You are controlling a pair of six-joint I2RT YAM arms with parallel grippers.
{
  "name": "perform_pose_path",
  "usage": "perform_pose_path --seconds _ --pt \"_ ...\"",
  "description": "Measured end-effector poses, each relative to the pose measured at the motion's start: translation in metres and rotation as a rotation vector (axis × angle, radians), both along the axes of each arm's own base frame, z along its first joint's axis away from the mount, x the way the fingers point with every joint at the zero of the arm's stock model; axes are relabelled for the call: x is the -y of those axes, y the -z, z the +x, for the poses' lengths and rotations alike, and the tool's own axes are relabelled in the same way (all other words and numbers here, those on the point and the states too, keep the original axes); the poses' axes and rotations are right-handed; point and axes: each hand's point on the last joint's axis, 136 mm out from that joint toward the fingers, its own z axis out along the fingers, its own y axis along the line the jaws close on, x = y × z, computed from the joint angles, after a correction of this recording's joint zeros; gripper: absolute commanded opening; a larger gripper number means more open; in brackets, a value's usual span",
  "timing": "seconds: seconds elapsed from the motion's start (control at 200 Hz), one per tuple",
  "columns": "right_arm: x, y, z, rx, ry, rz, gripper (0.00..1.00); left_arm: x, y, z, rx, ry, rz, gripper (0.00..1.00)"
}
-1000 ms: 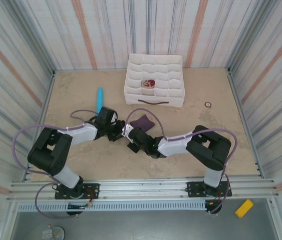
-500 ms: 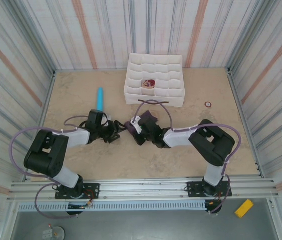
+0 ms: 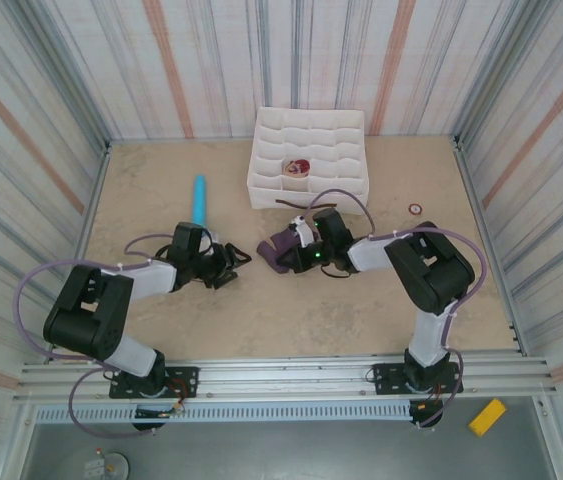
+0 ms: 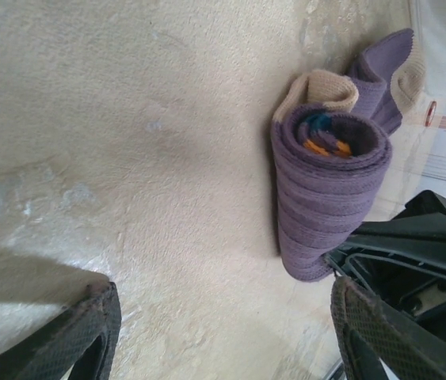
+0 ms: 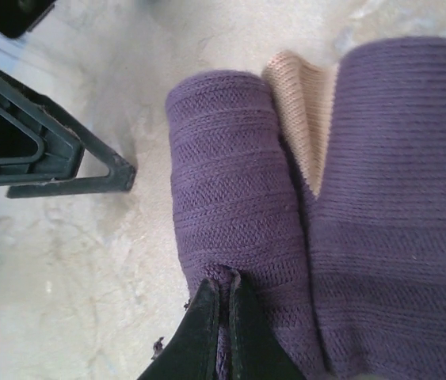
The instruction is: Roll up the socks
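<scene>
The dark purple sock point(image 4: 329, 190) lies on the table, partly rolled into a tight tube; orange and blue stripes point(image 4: 324, 141) show in its open end. Its flat part point(image 5: 397, 198) and a beige patch point(image 5: 306, 111) trail beside the roll point(image 5: 223, 182). My right gripper point(image 5: 224, 297) is shut, pinching the roll's outer fabric, and it sits at mid-table point(image 3: 289, 256) on the sock point(image 3: 279, 243). My left gripper point(image 4: 223, 332) stands open a short way to the sock's left point(image 3: 231, 260), nothing between its fingers point(image 4: 80, 332).
A white divided box point(image 3: 351, 150) stands behind the sock, with a beige and maroon roll point(image 3: 296, 167) in one cell. A light-blue cylinder point(image 3: 199, 198) lies at the back left. A small ring point(image 3: 415, 209) rests at the right. Striped walls enclose the table.
My right arm has swung round to the right and back, still shut on the purple sock. The left gripper has drawn back slightly to the left of the roll.
</scene>
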Motion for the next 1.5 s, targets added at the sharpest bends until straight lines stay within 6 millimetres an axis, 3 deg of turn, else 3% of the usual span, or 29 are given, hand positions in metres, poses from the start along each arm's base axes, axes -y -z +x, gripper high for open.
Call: perform_pose_path --seconds 0.145,0.286,0.721,1.162,1.343,1.503 --pt "0.013 0.004 0.004 -0.183 0.042 0.083 0.0 0.006 -0.001 -0.001 0.012 0.012 0.017 0.7" --pt "0.014 0.006 0.007 -0.303 0.058 0.131 0.0 0.024 -0.002 0.0 0.031 0.052 0.037 0.67" --pt "0.016 0.007 0.009 -0.419 0.116 0.129 0.0 0.081 0.001 0.035 0.134 0.122 0.042 0.58" --pt "0.021 0.007 0.012 -0.456 0.14 0.141 0.0 0.088 0.008 0.048 0.138 0.094 0.046 0.22" --pt "0.024 0.006 0.014 -0.44 0.162 0.121 0.19 0.089 0.006 0.049 0.106 0.109 0.077 0.14" --pt "0.039 0.006 0.015 -0.37 0.235 0.017 0.4 0.087 0.007 0.047 0.079 0.136 0.115 0.11"
